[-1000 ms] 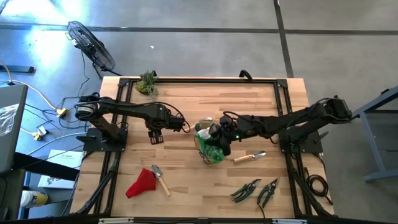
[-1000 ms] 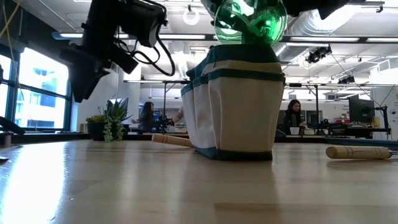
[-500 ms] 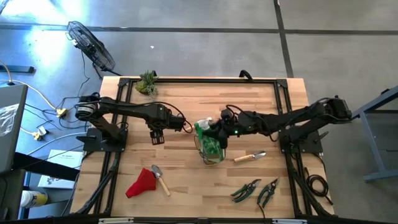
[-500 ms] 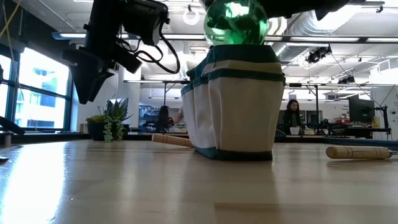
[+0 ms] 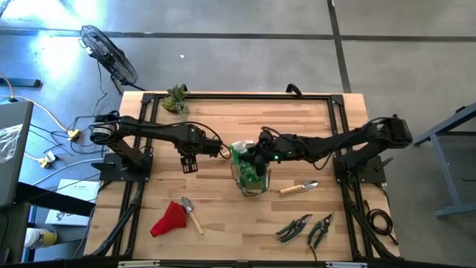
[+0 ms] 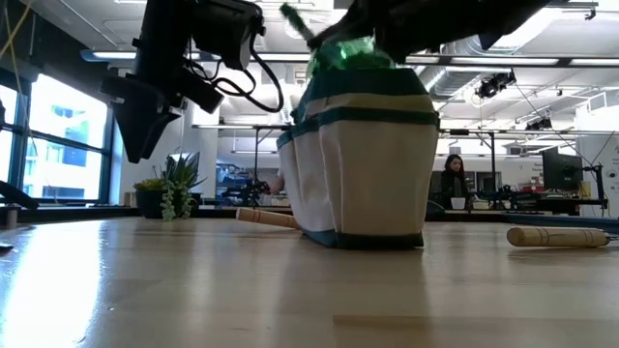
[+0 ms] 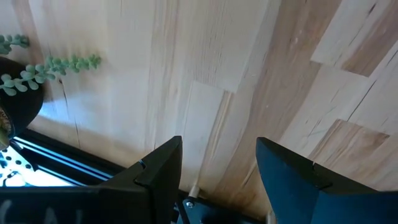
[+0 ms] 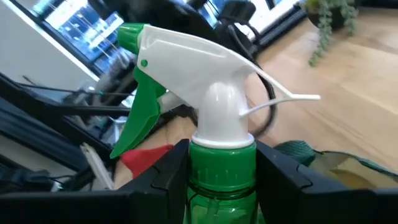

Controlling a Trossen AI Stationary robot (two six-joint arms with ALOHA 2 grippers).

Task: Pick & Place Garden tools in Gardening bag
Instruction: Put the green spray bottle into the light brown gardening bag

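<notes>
I've got pale matt wood table [image 5: 223,119], glossy green plastic spray bottle [image 8: 221,180] with smooth white head, cloth bag [image 6: 363,164], soft red fabric glove [image 5: 169,219], wooden-handled trowel [image 5: 297,187].

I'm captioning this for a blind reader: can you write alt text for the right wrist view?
The right gripper clamps the neck of a green spray bottle with a white trigger head, above the gardening bag. Wooden table lies behind.

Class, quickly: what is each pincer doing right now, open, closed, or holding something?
Left pincer: open, holding nothing, above bare table.
Right pincer: closed on the green spray bottle, at its neck, over the gardening bag.
</notes>
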